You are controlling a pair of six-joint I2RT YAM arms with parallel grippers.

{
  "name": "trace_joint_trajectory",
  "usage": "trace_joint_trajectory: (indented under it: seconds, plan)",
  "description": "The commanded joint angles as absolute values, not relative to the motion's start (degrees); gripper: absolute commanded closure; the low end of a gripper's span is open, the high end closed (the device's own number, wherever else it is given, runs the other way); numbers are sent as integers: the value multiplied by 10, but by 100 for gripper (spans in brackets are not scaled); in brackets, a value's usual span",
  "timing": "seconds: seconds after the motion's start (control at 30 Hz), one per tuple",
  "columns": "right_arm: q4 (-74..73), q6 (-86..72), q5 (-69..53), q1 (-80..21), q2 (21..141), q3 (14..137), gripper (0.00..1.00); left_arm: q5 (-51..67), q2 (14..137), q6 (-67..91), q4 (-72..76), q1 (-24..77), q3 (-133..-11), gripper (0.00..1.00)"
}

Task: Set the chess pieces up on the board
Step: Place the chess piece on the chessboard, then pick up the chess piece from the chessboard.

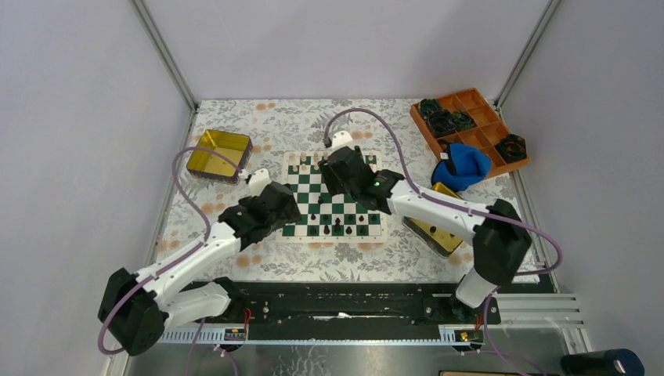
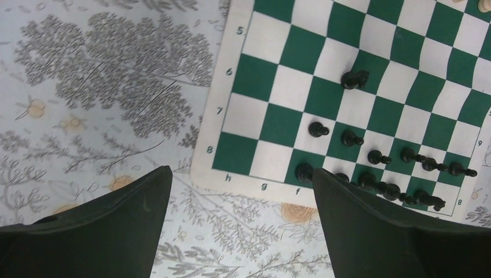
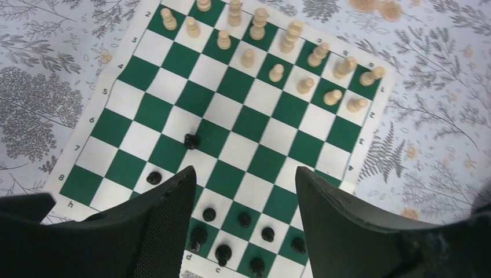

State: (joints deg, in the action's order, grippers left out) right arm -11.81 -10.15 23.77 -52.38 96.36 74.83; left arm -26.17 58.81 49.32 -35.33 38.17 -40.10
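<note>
Flat green-and-white checkered board (image 3: pixel 255 121) lay on the floral-print tabletop (image 2: pixel 116 87). Left fingers (image 2: pixel 116 231), matte black, were spread and empty at the board's edge. Right fingers (image 3: pixel 145 231) were spread and empty above it. The left wrist view showed mostly glossy black pieces (image 2: pixel 354 79). The right wrist view also caught rounded cream pieces (image 3: pixel 277 72) on the far rows.

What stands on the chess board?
Cream pieces stand in two rows at one end of the board; black pieces gather at the other, a lone black piece mid-board. The right hand covers some squares.
</note>
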Motion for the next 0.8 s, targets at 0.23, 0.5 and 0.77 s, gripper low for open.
trace_joint_trajectory:
  seconds: [0.23, 0.5, 0.77]
  plan:
    - [-80, -134, 293, -487, 833, 632, 32, -226, 773, 432, -226, 380, -493, 1]
    - [-67, -147, 294, -482, 811, 594, 34, -213, 837, 413, -191, 379, -527, 8]
    - [-53, -156, 288, -481, 804, 571, 35, -195, 923, 396, -191, 379, -592, 20]
